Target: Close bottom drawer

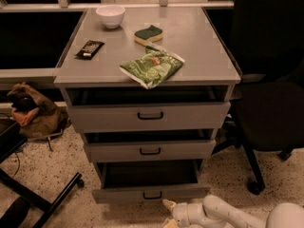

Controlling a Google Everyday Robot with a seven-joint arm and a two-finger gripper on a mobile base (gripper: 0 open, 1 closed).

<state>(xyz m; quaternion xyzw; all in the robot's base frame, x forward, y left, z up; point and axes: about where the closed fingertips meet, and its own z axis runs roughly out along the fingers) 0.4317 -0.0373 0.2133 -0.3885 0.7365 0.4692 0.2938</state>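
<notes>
The bottom drawer (151,194) of the grey metal cabinet (147,46) stands partly open, its dark inside showing above the front panel with a small dark loop handle. My gripper (169,213) is at the bottom edge of the view, just below and to the right of that handle, close to the panel's front. The white arm (223,213) reaches in from the lower right. The middle drawer (150,151) and top drawer (150,116) sit slightly pulled out.
On the cabinet top lie a green bag (152,68), a sponge (148,34), a white bowl (110,15) and a dark bar (90,48). A black office chair (270,94) stands right. A brown bag (31,110) and black frame legs (33,196) are left.
</notes>
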